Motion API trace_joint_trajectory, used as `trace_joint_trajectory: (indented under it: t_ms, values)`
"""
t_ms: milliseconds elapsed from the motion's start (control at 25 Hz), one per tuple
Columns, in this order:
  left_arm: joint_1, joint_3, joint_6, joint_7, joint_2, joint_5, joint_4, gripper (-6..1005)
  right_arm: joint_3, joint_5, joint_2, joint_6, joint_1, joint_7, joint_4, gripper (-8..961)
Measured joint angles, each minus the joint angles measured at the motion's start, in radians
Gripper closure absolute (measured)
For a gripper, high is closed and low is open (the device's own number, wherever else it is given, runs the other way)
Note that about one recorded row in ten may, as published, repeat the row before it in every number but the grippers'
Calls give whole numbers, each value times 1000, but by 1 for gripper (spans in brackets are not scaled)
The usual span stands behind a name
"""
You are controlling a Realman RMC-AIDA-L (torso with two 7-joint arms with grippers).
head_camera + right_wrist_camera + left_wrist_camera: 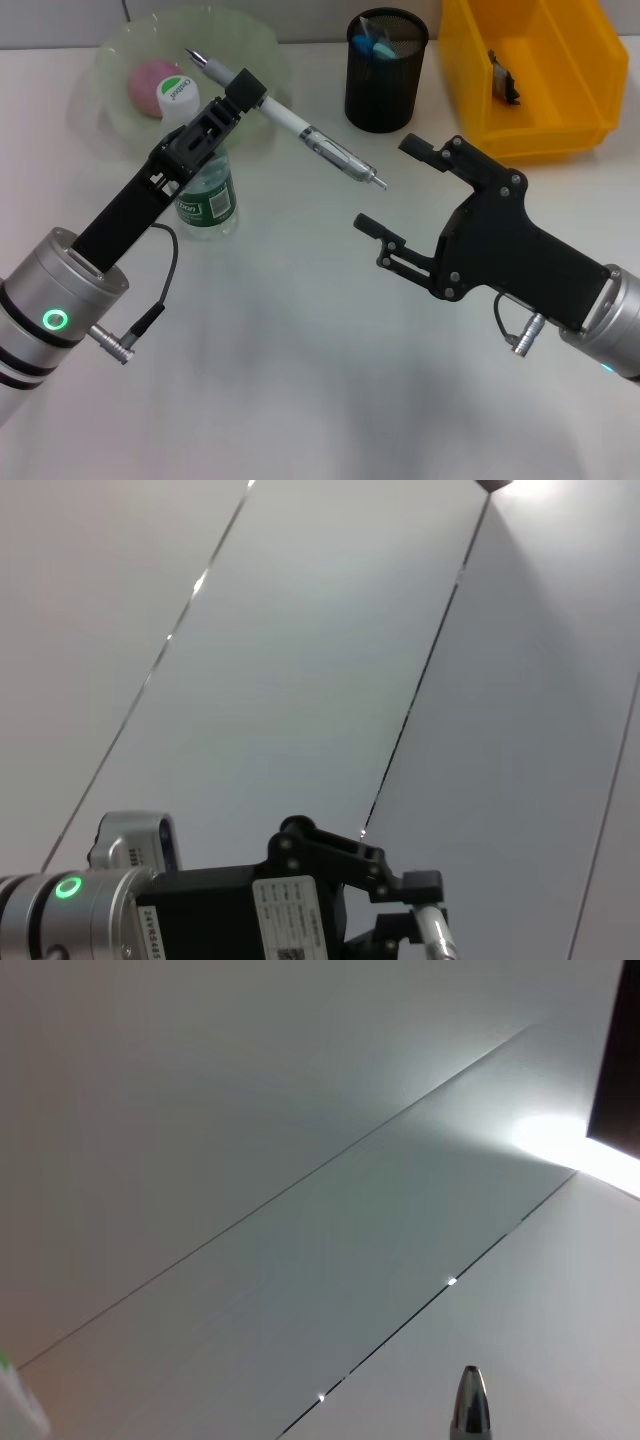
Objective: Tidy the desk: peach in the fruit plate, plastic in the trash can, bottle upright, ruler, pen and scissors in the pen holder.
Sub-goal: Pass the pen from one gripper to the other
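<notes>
1. White desk point(300, 350) filled the head view. The left gripper point(243, 92) was clamped on a pen point(300, 128), held aloft and slanting between the green fruit plate point(120, 55) and the black pen holder point(385, 70). The right gripper point(393, 188) hovered open just right of the pen's clicker end. The peach point(150, 80) sat in the plate; the bottle point(200, 180) stood upright.
2. Left wrist view showed only the pen's metal end point(471, 1412) against pale panels.
3. Right wrist view showed the left arm point(180, 910) and a sliver of the pen point(436, 935).
4. The pen looked light, stiff and smooth; mid-barrel seemed the safest hold.
</notes>
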Motion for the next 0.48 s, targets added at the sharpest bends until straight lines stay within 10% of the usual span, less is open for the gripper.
trace_joint_trajectory:
  t_ms: [480]
  values:
    - [-2,-20,-8,-13,0,5,-33,831,43,-7,0,43,36,-86,29,255]
